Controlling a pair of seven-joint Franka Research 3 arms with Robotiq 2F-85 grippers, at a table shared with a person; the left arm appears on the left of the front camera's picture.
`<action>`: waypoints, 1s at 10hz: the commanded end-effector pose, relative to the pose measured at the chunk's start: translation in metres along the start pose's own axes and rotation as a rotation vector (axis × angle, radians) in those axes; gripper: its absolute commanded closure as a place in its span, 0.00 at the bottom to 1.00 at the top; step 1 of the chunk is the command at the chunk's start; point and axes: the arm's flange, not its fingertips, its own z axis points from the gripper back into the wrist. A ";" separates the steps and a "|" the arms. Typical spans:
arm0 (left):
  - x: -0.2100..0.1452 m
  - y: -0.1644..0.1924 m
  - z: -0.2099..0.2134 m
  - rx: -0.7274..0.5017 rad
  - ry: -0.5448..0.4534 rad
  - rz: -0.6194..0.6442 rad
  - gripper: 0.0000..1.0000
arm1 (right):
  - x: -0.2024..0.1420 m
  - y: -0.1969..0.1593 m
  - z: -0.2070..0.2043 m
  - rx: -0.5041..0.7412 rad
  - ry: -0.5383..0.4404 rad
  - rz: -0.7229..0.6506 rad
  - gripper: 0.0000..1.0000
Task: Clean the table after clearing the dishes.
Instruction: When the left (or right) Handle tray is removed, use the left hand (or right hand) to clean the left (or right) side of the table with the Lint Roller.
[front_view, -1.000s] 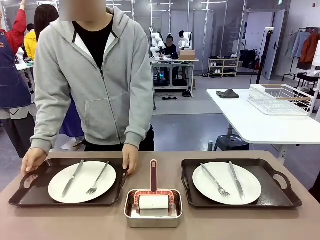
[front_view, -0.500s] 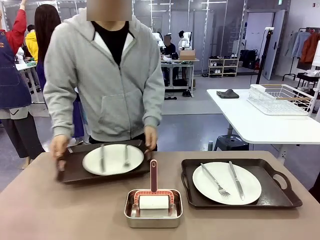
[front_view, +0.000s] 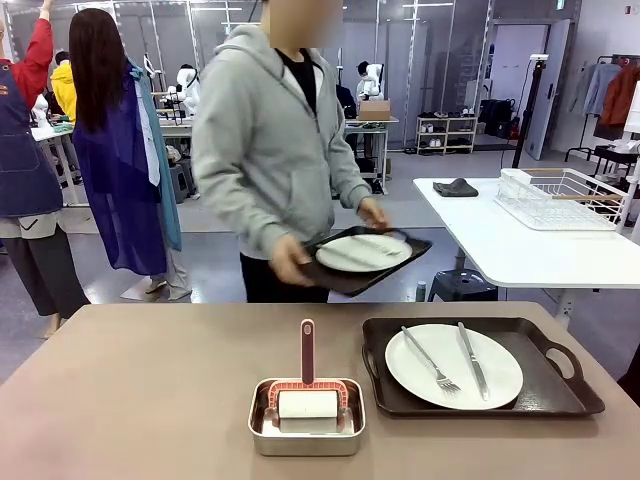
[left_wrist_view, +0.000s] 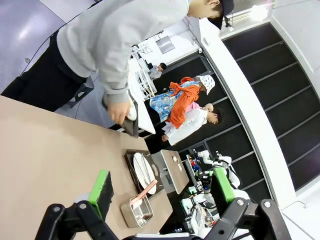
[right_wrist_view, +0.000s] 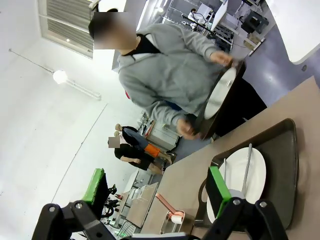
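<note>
The taupe-brown table holds one dark tray at the right, with a white plate, a fork and a knife on it. Behind the table a person carries the other tray with its plate in both hands, turned towards the right. In the left wrist view my left gripper is open and empty above the table. My right gripper is open and empty too, with the tray on the table and its plate beyond it.
A small steel pan with a roller and a red upright handle sits at the front middle of the table. A white side table at the right carries a wire rack and a dark cloth. More people stand at the far left.
The person has lifted the left tray with its plate off the table, stepped back and turned to the right with it. The left half of the table is now bare.
</note>
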 end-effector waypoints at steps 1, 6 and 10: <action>-0.005 -0.005 0.002 0.011 0.001 -0.005 0.00 | -0.001 0.002 0.001 -0.001 -0.005 0.003 0.00; -0.021 -0.060 -0.144 0.121 0.295 -0.169 0.00 | -0.001 0.002 0.001 -0.001 -0.005 0.003 0.00; -0.091 -0.118 -0.312 0.209 0.665 -0.350 0.00 | -0.001 0.002 0.001 -0.001 -0.005 0.003 0.00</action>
